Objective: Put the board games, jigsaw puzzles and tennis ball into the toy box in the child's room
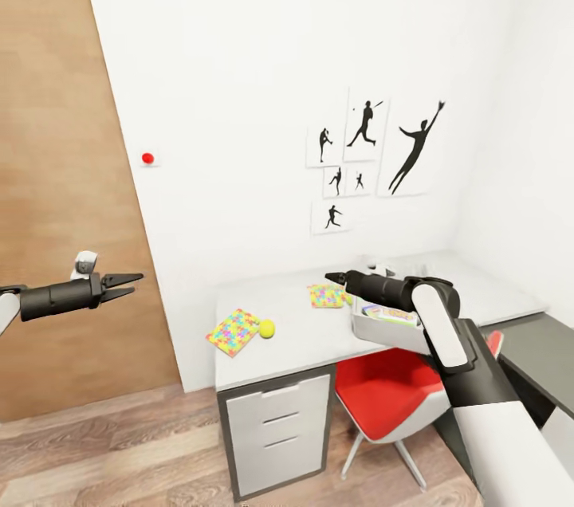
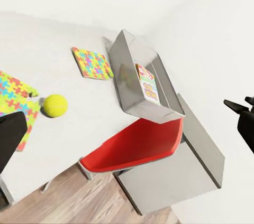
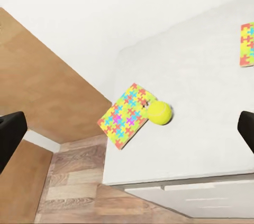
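Desk (image 1: pixel 319 336) with pale top at lower centre of the head view, white drawers beneath its left end, red chair (image 1: pixel 391 391) tucked under its middle. Near the desk's left front edge, a colourful jigsaw puzzle (image 1: pixel 233 331) lying flat, with the yellow tennis ball (image 1: pixel 266 328) touching its right corner. Further back toward the wall, a second jigsaw puzzle (image 1: pixel 326 296), just left of the grey toy box (image 1: pixel 375 329). Inside the toy box, a board game (image 2: pixel 150 84) lying flat on the bottom. Left gripper (image 1: pixel 137 285) at mid-left of the frame, in front of the brown door, well apart from the desk, fingers spread wide and holding nothing. Right gripper (image 1: pixel 331 278) hovering above the desk, over the second puzzle and beside the toy box, fingers spread wide in the right wrist view, empty. Black silhouette posters (image 1: pixel 371 160) on the white wall above.
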`<state>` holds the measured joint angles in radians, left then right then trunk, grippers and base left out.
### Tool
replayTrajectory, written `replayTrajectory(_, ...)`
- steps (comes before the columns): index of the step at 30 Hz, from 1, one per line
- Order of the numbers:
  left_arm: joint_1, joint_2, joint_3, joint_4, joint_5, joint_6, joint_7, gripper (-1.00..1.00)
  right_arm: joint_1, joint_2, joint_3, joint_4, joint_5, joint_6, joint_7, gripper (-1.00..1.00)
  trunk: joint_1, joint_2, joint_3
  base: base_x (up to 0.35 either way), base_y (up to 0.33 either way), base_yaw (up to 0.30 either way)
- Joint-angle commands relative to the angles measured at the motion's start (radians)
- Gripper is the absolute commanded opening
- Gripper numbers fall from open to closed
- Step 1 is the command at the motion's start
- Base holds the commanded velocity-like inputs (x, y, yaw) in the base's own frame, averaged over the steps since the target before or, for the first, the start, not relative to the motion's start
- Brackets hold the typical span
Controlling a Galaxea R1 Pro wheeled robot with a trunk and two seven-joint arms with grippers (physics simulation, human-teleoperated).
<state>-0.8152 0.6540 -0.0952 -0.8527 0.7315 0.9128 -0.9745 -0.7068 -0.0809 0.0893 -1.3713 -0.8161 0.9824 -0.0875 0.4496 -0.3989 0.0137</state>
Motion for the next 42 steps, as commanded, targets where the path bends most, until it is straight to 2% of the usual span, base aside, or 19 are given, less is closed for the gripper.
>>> replayTrajectory(1,-0.001,0.001,-0.003,0.001,0.005,0.005,-0.001,1.00,0.000,0.000,0.002,0.003,-0.009,0.001,-0.009,1.00,0.000,-0.001,-0.002,0.000,0.215,0.185)
replayTrajectory(8,-0.001,0.001,-0.003,0.001,0.005,0.005,-0.001,1.00,0.000,0.026,0.003,0.064,-0.007,-0.016,-0.011,1.00,0.000,-0.001,-0.011,0.000,0.251,0.185)
replayTrajectory(14,-0.001,0.001,-0.003,0.001,0.005,0.005,-0.001,1.00,-0.002,0.035,0.008,0.126,-0.006,-0.043,-0.012,1.00,0.000,-0.001,-0.019,0.013,0.225,0.185)
replayTrajectory(24,-0.001,0.000,-0.003,0.001,0.005,0.005,0.000,1.00,-0.013,0.037,0.013,0.149,0.000,-0.057,-0.016,1.00,0.000,-0.001,-0.032,0.205,0.210,0.185)
replayTrajectory(29,-0.001,0.000,-0.003,0.001,0.005,0.004,0.000,1.00,-0.021,0.036,0.015,0.165,0.040,-0.056,-0.017,1.00,0.000,-0.001,-0.039,0.099,0.076,0.185)
replayTrajectory(36,-0.001,-0.002,-0.003,0.001,0.005,0.003,0.000,1.00,-0.031,0.034,0.016,0.175,0.057,-0.056,-0.017,1.00,0.000,-0.001,-0.048,0.023,0.074,0.184)
replayTrajectory(42,-0.001,-0.002,-0.003,0.001,0.005,0.002,0.001,1.00,-0.083,0.031,0.016,0.263,0.059,-0.056,-0.040,1.00,0.000,-0.001,-0.056,0.016,0.042,0.184)
